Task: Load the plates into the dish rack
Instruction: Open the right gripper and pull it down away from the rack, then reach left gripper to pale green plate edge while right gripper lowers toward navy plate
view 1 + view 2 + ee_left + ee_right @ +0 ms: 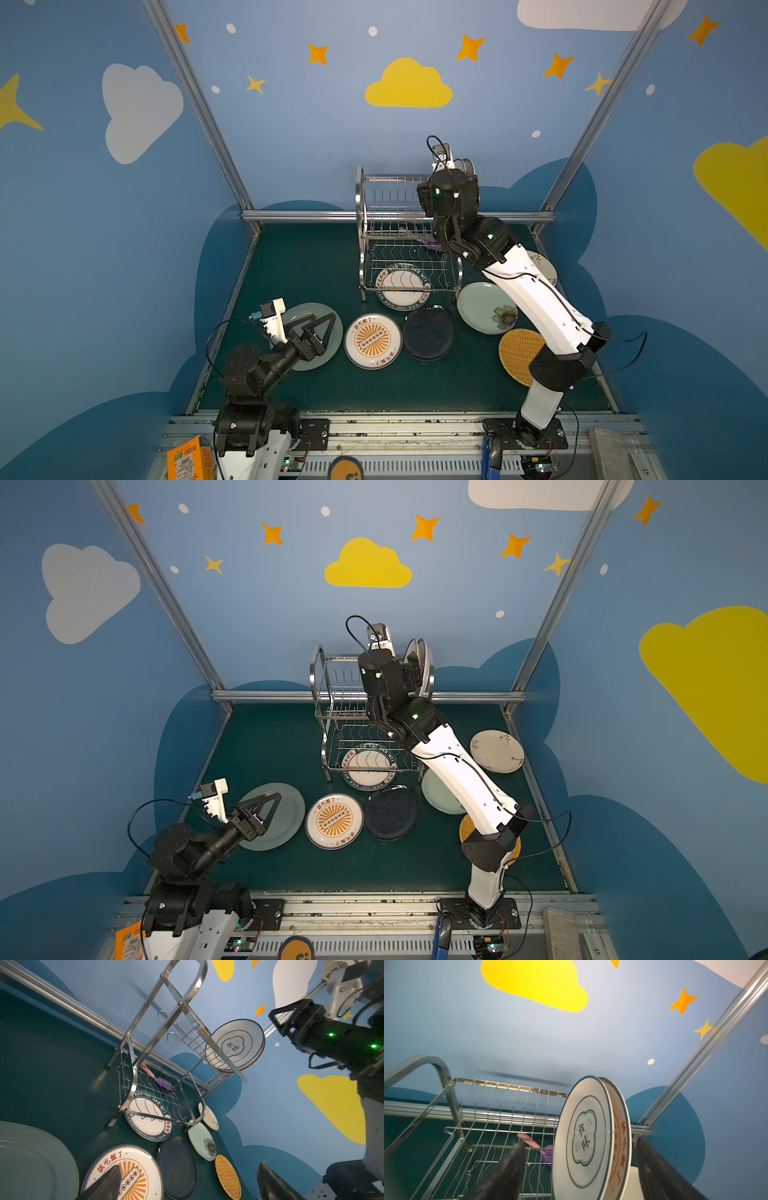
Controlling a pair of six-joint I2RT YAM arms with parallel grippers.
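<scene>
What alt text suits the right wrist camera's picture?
Two white plates stand on edge in the steel dish rack: an emblem plate and, close behind, an orange-lettered plate. The open right gripper frames them; blue wall, yellow cloud behind.

the dark green table [291,270] carries the wire dish rack [362,232], which stands on its feet toward the back edge, and a letter-rimmed plate [402,286] lies flat on the table, partly under the rack's lower tier. in front, a grey-green plate [291,812], a sunburst plate [372,340] and a navy plate [428,334] lie flat in a row. to the right lie a pale green flower plate [484,307], a woven tan plate [517,353] and, nearer the back, a cream plate [496,751].
</scene>
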